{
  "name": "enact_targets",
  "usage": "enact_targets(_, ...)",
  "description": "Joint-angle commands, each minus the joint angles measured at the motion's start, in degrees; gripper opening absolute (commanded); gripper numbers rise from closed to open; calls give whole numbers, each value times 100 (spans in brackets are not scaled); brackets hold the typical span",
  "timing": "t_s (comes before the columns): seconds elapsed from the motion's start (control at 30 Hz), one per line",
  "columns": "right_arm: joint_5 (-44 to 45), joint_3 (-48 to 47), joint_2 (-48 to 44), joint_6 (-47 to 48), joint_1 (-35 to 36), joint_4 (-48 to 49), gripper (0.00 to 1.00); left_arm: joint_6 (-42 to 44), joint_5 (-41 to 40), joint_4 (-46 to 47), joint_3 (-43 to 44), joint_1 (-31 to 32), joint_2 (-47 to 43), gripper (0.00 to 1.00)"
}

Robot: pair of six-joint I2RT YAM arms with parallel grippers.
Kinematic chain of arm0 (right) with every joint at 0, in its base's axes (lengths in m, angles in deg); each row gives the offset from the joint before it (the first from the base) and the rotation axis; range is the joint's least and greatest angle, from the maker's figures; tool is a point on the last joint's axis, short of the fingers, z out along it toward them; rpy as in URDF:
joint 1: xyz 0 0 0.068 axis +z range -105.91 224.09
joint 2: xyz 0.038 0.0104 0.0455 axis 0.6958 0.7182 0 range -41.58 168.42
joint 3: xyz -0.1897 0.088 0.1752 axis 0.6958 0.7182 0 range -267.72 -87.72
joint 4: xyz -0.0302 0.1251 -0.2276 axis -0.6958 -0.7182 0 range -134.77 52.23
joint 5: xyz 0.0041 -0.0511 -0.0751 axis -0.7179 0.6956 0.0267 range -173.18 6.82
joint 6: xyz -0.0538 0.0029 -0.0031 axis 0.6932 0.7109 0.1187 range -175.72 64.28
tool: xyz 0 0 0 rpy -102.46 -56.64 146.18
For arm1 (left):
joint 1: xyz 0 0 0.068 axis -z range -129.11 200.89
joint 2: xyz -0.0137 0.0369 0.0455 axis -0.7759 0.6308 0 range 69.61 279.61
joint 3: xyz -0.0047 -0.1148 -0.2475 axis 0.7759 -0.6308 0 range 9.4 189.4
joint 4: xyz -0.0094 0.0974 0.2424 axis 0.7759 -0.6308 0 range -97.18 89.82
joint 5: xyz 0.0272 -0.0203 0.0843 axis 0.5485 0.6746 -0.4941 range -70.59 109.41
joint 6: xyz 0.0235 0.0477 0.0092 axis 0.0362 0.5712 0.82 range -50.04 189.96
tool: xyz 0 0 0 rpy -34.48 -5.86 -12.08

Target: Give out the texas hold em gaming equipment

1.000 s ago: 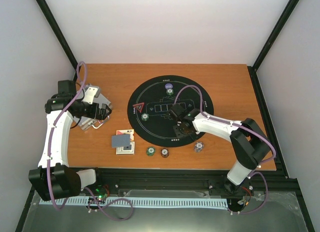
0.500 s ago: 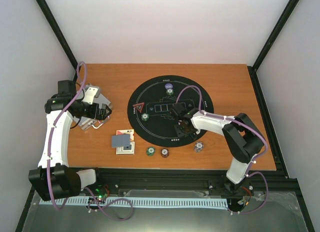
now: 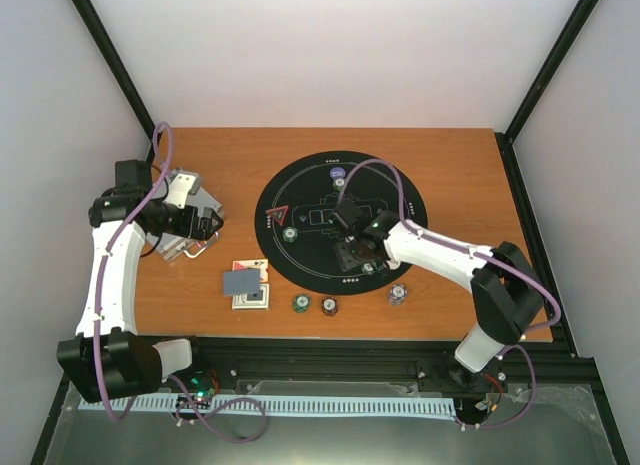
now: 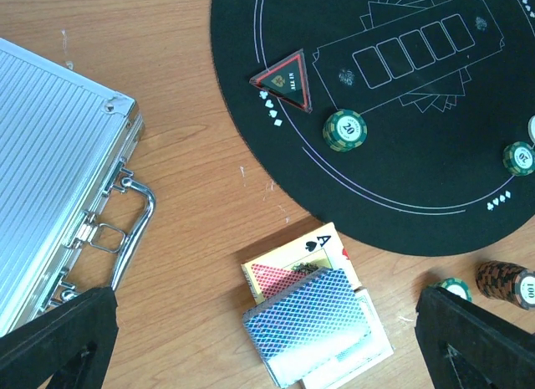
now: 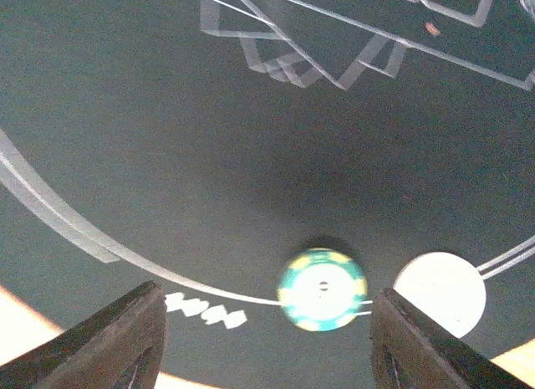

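The right claw (image 5: 267, 301) is released. Its two fingers (image 5: 117, 339) stand wide apart over the near part of the round black mat (image 5: 125, 113). Between them the green striped chip (image 5: 322, 289) lies on the mat and touches neither finger; it looks a little blurred. Just beside it, to its right in the wrist view, is the white dealer button (image 5: 440, 293), also on the mat.

The left claw (image 4: 266, 293) is released too, wide open with nothing in it. It hangs above the wooden surface (image 4: 192, 197), near the silver aluminium case (image 4: 58, 171) that lies at the left side. Below this claw a small pile of playing cards (image 4: 313, 322) rests on the wood just off the mat, with a patterned back on top and a face-up ace under it.

The chip marked 20 (image 4: 345, 130) sits on the mat next to a triangular marker (image 4: 284, 81). At the far side of the mat the purple chip (image 3: 338, 172) and the far green chip (image 3: 340, 184) are close together. On the bare wood the near green chip (image 3: 299, 304) and the brown chip (image 3: 328, 306) lie side by side, and the blue-white chip (image 3: 398, 294) is further right.
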Motion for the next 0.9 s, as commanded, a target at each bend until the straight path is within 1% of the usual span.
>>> enact_targets(0.0, 43, -314, -317, -303, 845, -422, 69, 80, 98, -63, 262, -35, 11, 100)
enact_targets(0.13, -37, -359, -244, -646, 1686, -520, 74, 64, 108, -63, 278, -31, 28, 100)
enact_targets(0.27, -181, -278, 16, -825, 2102, -471, 75, 50, 116, -78, 296, -33, -2, 100)
enact_targets(0.6, -389, -172, 399, -799, 2307, -368, 75, 64, 80, -100, 302, -33, -29, 100)
enact_targets(0.87, -308, 123, 465, -833, 2307, -214, 69, 52, 97, -91, 288, -37, -22, 100)
